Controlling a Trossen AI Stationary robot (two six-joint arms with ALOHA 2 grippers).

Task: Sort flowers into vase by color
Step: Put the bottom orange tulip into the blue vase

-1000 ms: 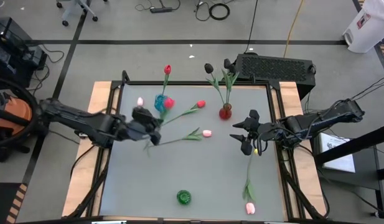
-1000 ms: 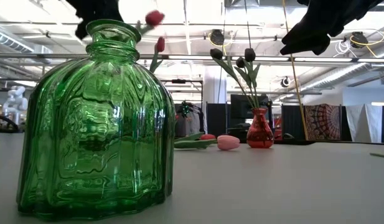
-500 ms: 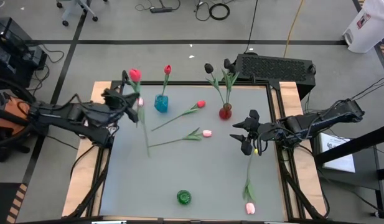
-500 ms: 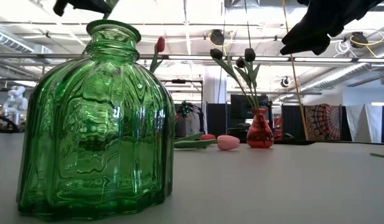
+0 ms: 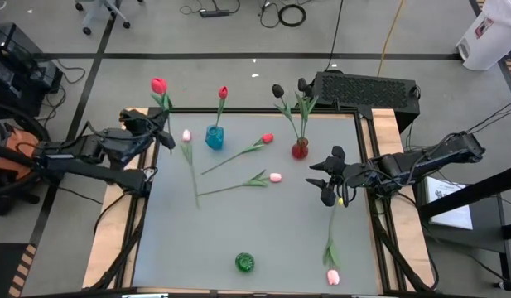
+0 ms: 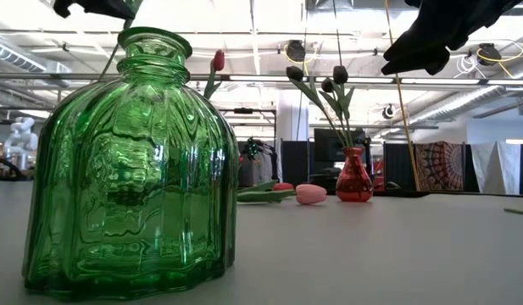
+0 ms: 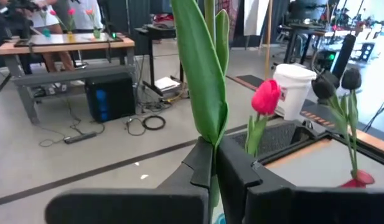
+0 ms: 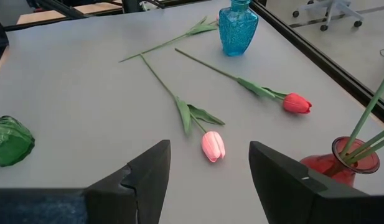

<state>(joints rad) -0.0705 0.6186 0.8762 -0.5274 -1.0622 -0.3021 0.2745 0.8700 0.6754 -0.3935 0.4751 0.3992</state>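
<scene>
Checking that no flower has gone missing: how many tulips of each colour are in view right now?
Red tulips: 3
Pink tulips: 3
Black tulips: 3
Total: 9

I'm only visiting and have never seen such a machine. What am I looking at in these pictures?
Two robot arms work at a table, sorting tulips into vases. One camera looks down from above, one sits at table height by the green vase, one rides on each wrist. The left gripper pinches a red tulip by its stem, held up near the table's far left corner. The right gripper hovers open. A blue vase holds another red tulip, a red vase black tulips; three pink tulips and a third red tulip lie loose.
</scene>
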